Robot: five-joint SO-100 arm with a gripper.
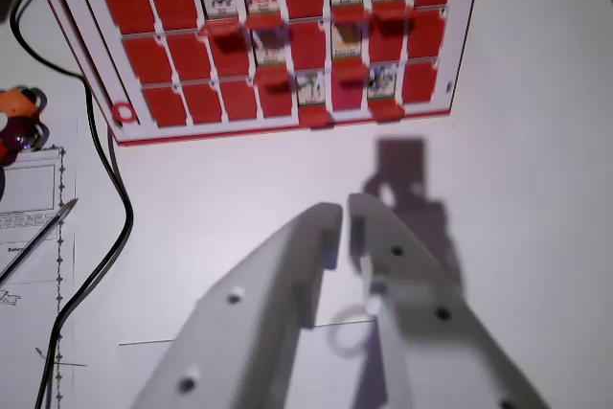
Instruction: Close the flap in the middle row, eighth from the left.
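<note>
A red and white flap board (460,55) lies at the top of the wrist view, with three rows of red flaps. Several flaps show picture cards, such as one in the middle row (347,40) and one in the bottom row (382,80). The rightmost cell of the middle row (424,34) shows plain red with no picture. My white gripper (345,206) fills the lower centre, well below the board and clear of it. Its fingers stand almost together with only a thin gap and nothing between them.
A black cable (120,208) runs down the left side of the white table. A printed sheet (29,227) with a pencil (43,232) on it lies at the left edge. An orange and dark object (17,117) sits above the sheet. The gripper's shadow (407,179) falls below the board.
</note>
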